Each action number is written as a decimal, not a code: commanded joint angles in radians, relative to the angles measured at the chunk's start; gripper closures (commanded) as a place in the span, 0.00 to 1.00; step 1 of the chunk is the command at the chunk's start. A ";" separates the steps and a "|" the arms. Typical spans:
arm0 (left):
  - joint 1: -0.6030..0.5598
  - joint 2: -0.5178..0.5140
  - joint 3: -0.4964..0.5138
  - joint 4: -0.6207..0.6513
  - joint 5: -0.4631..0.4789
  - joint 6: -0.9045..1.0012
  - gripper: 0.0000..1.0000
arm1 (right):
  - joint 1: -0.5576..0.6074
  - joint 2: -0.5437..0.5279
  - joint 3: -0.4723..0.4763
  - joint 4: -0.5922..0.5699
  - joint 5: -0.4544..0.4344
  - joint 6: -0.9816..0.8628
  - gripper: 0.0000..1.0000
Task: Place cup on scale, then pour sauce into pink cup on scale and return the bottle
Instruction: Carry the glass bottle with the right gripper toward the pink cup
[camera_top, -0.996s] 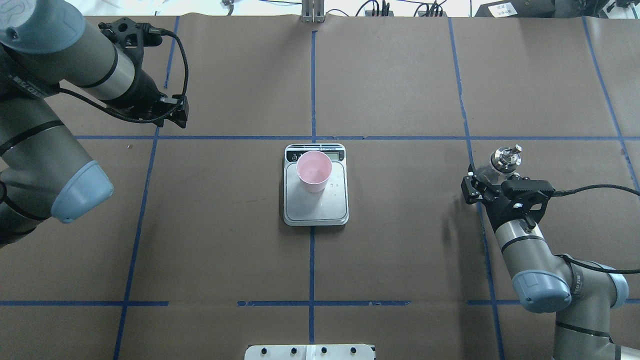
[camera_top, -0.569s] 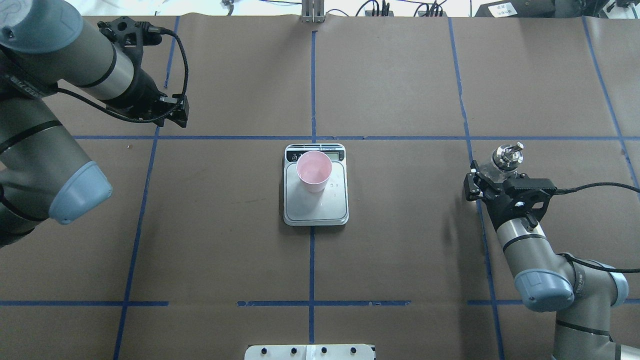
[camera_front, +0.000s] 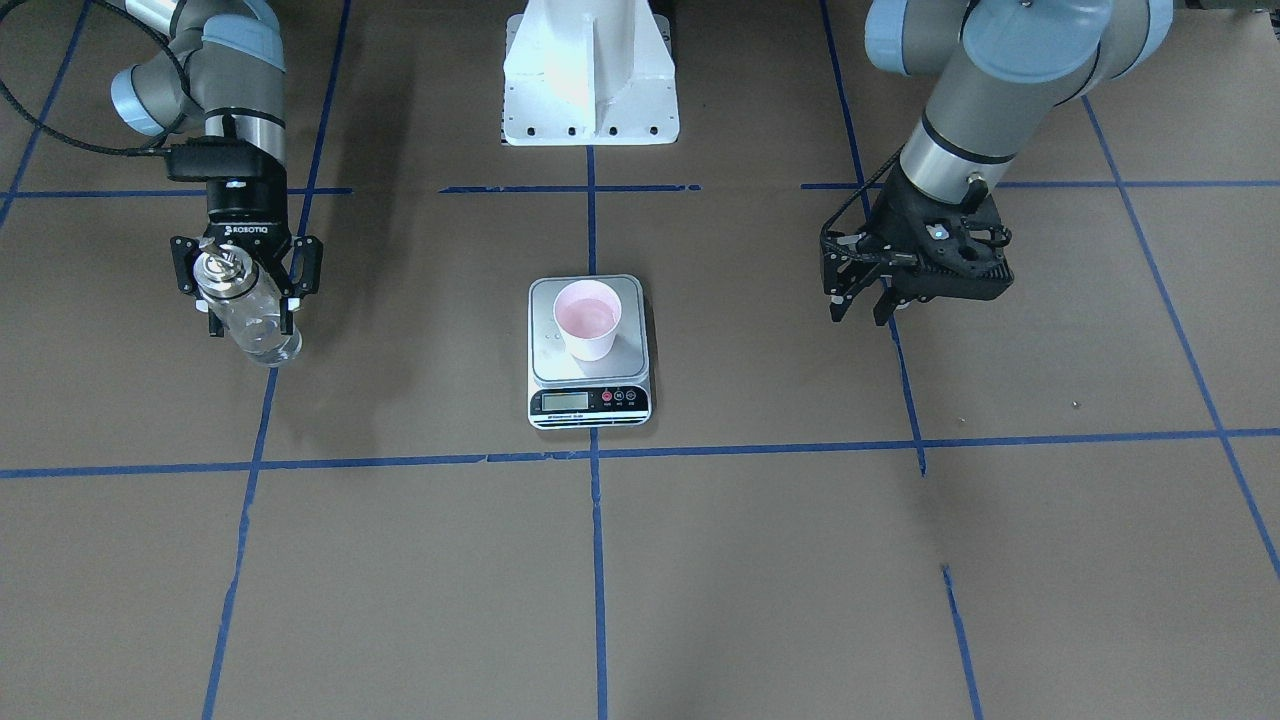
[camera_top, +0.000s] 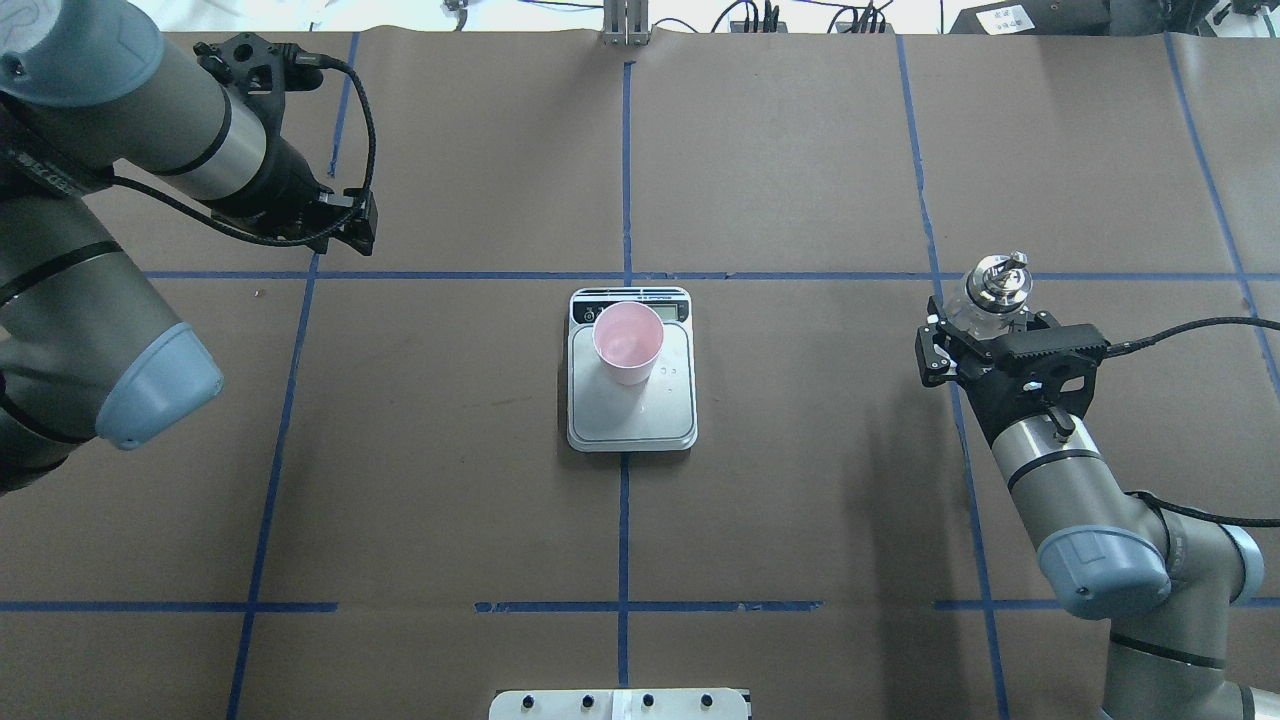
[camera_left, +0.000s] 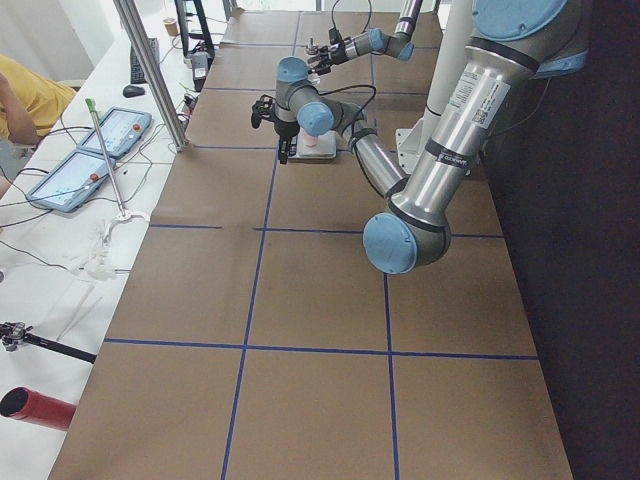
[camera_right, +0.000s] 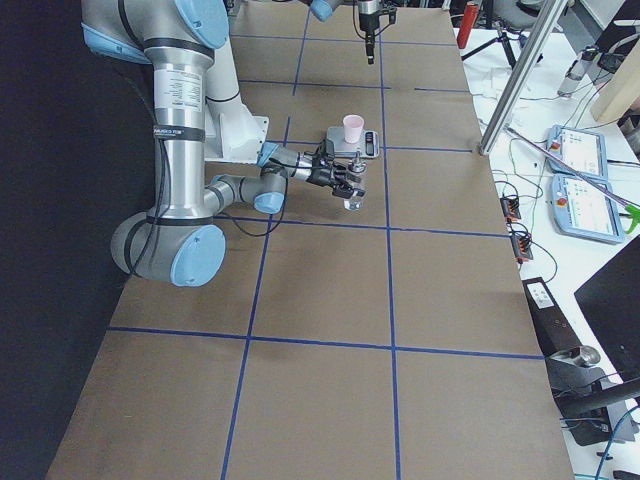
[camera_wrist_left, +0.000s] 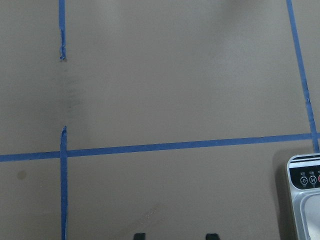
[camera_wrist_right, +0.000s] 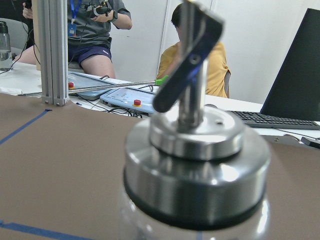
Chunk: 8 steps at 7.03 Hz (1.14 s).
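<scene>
Jaws of the right gripper (camera_top: 988, 322) are closed on the small clear glass cylindrical bottle (camera_top: 985, 295) with a shiny metal collar and thin metal pour spout, one finger at each side of the glass body below the collar. The bottle is held roughly upright with the spout upward. In the overhead view it is seen well to the right of the scale and just beside a blue tape line (camera_top: 925, 200). Its base is lifted clear of the brown paper-covered counter (camera_top: 800, 480). In the right wrist view the collar and spout are shown close up and blurred, and a person in a yellow shirt (camera_wrist_right: 220, 70) is seated beyond the far edge of the counter.

At the middle of the counter the flat rectangular kitchen scale (camera_top: 640, 415) with a brushed silver platform is laid across the centre tape line. Its black strip with the small display and round buttons is turned away from the robot. The small pale pink tapered cup (camera_top: 627, 340) is stood upright on the platform, mouth up, toward the display end and slightly left of the platform's middle. Bare platform is left on the robot's side of the cup.

The left gripper (camera_front: 858, 312) is held over bare counter, well to the left of the scale and farther from the robot. Its jaws are parted, with nothing between them. In the left wrist view only two fingertips (camera_wrist_left: 140, 236) are seen, apart, at the bottom edge, and a corner of the scale is caught at the lower right.
</scene>
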 joint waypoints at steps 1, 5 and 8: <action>-0.001 0.043 -0.049 0.000 -0.002 0.012 0.49 | -0.001 0.129 0.050 -0.249 0.025 -0.012 1.00; -0.098 0.142 -0.111 0.000 -0.009 0.217 0.49 | -0.030 0.427 0.050 -0.875 0.006 -0.194 1.00; -0.155 0.206 -0.147 0.000 -0.011 0.319 0.49 | -0.057 0.493 0.041 -1.014 0.009 -0.300 1.00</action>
